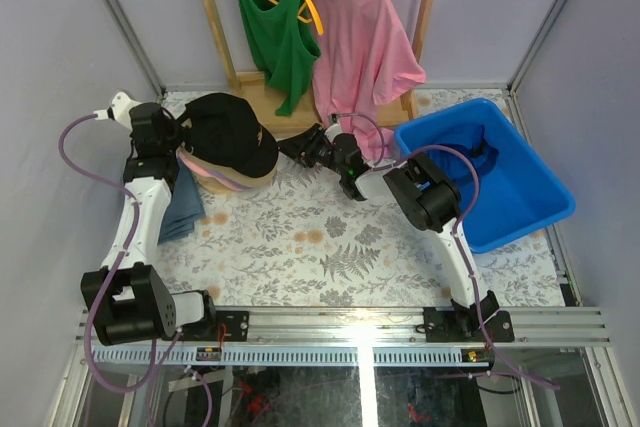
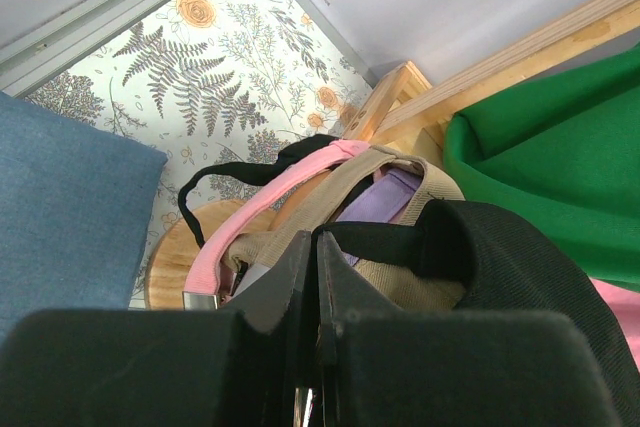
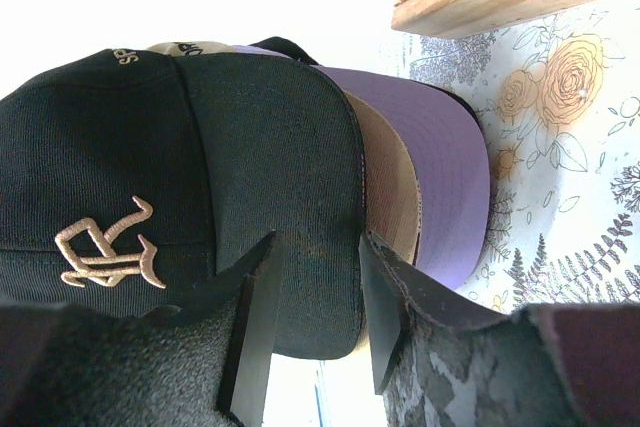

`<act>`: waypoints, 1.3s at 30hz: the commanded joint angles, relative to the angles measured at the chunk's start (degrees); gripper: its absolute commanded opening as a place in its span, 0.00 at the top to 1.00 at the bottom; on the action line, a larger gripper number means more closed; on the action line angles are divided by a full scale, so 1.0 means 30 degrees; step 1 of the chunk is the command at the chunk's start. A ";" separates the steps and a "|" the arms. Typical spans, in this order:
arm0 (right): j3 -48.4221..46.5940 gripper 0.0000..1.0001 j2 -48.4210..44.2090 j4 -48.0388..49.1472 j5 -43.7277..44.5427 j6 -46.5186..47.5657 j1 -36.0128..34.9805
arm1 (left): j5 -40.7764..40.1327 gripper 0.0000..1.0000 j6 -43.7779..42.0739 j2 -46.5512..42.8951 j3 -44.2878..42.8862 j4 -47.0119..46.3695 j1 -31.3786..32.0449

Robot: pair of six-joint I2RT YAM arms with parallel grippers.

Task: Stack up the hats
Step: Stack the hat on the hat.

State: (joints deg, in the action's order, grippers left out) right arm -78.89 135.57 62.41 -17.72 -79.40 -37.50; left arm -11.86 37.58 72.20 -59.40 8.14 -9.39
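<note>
The hats sit stacked on a round wooden stand (image 2: 175,257) at the back left. A black hat (image 1: 235,132) with a gold emblem (image 3: 105,252) is on top, over a tan hat (image 3: 385,172), a lavender hat (image 3: 450,177) and a pink hat (image 2: 250,212). My left gripper (image 1: 178,142) is at the back of the stack, and in the left wrist view its jaws (image 2: 317,237) are shut where the black hat's back strap (image 2: 385,237) meets them. My right gripper (image 1: 300,147) stands open just in front of the black brim (image 3: 315,167), gripping nothing.
A blue-grey fabric piece (image 1: 185,202) lies under the left arm. A blue bin (image 1: 520,197) stands at the right. A wooden rack (image 1: 215,17) at the back carries a green tank top (image 1: 280,32) and a pink T-shirt (image 1: 360,37).
</note>
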 commanded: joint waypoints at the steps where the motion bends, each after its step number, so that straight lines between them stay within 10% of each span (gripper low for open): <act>1: -0.0403 0.56 0.0074 0.0839 -0.0599 0.0054 -0.0304 | -0.0699 1.00 -0.0310 0.0220 -0.0445 -0.0734 0.0115; 27: -0.1472 0.60 0.1055 0.3024 -0.2055 -0.1273 -0.0494 | -0.0698 1.00 -0.0283 0.0405 -0.0349 -0.0929 0.0412; 39: 0.0484 0.97 0.0054 0.5894 -0.2227 -0.3189 -0.0482 | -0.1409 1.00 -0.0692 0.0387 -0.1640 -0.0088 0.0774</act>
State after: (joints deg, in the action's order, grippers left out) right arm -79.18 139.39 73.36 -22.26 -87.18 -37.89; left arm -14.68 37.01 73.06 -60.51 7.57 -8.10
